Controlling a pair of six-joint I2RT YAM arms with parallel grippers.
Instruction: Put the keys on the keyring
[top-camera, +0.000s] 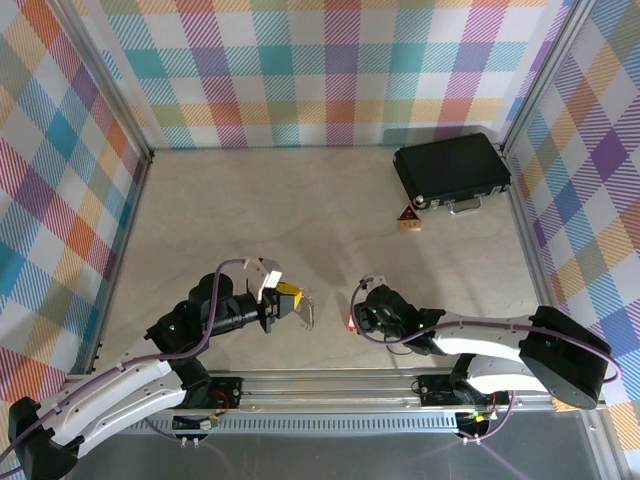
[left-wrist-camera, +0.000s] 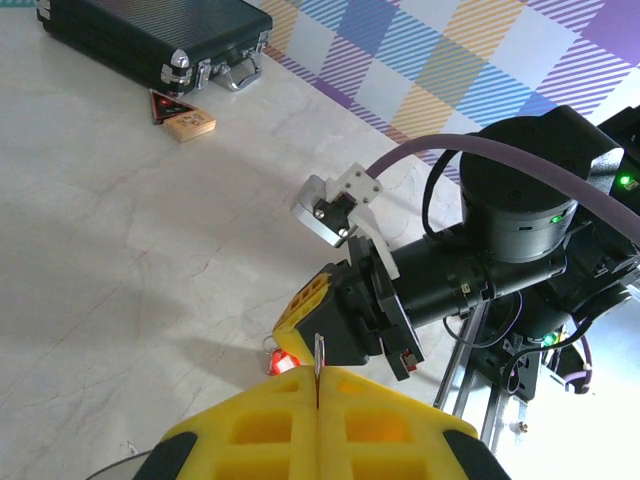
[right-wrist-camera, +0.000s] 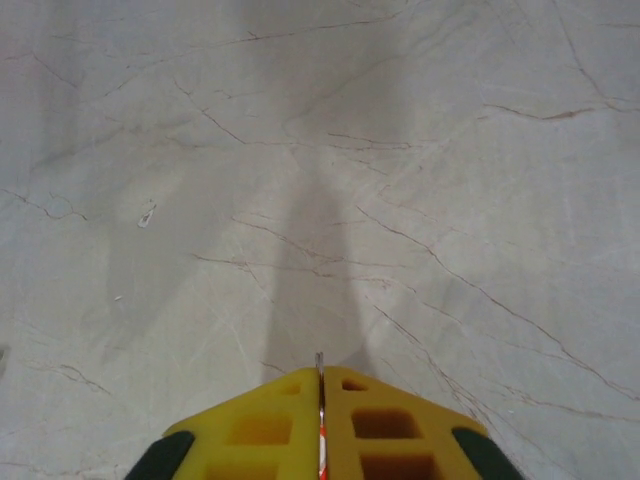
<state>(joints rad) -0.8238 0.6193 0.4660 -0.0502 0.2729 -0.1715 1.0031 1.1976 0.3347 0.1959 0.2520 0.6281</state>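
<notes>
Top external: I see the left tool (top-camera: 290, 302) clamped on the keyring (top-camera: 310, 316), whose silvery loop juts toward the right tool (top-camera: 358, 320). The red key (top-camera: 352, 323) sits at that tool's tip. A black case (top-camera: 452, 172) lies far right on the counter (top-camera: 250, 220), with an orange-brown block (top-camera: 408, 220) just before it.

Left wrist: my yellow fingers (left-wrist-camera: 260, 430) pinch the keyring's thin metal edge (left-wrist-camera: 318, 352), and the key's red head (left-wrist-camera: 282, 362) is just beyond.

Right wrist: the yellow fingers (right-wrist-camera: 250, 430) are pressed together on the key (right-wrist-camera: 319, 368), its blade poking out over the counter.

Both arms stretch low and inward, the left gripper (top-camera: 288, 300) and right gripper (top-camera: 356, 320) facing each other, both pinched closed.
</notes>
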